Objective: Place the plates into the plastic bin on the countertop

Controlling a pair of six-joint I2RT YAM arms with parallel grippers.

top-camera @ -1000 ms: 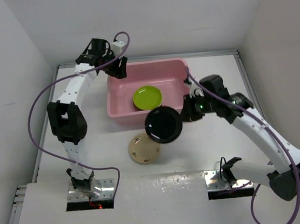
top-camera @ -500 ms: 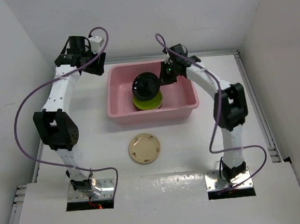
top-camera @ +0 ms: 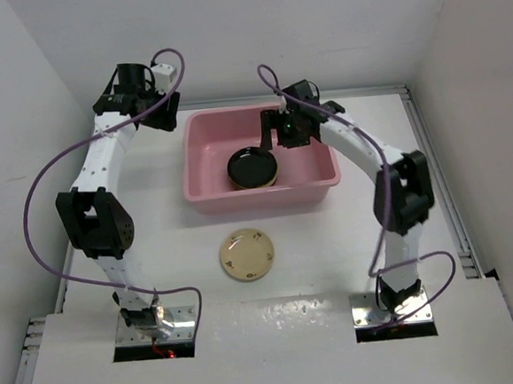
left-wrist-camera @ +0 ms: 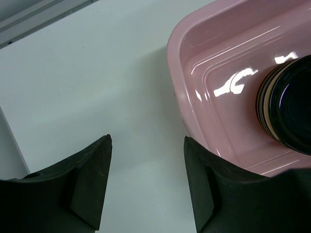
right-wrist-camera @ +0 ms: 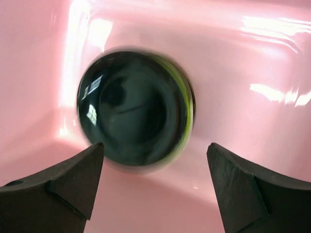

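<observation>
Top external view has my right jaws hanging over the pink bin point(top-camera: 224, 114), spread wide and holding nothing. The black plate point(top-camera: 253, 167) lies flat beneath them on the stack inside the bin, on top of a green plate point(right-wrist-camera: 187, 104) whose edge peeks out in the right wrist view. My left jaws hover beside the bin's far left corner, over bare bench point(top-camera: 349, 238), partly open and empty. One cream plate point(top-camera: 247, 254) sits alone on the bench, in front of the bin and apart from it. I judge it light, stiff and glossy, so probably slippery and liable to chip if dropped. Lying flat, it offers only its rim. I would pinch the raised edge, one finger above and one slipped under, and squeeze firmly.
</observation>
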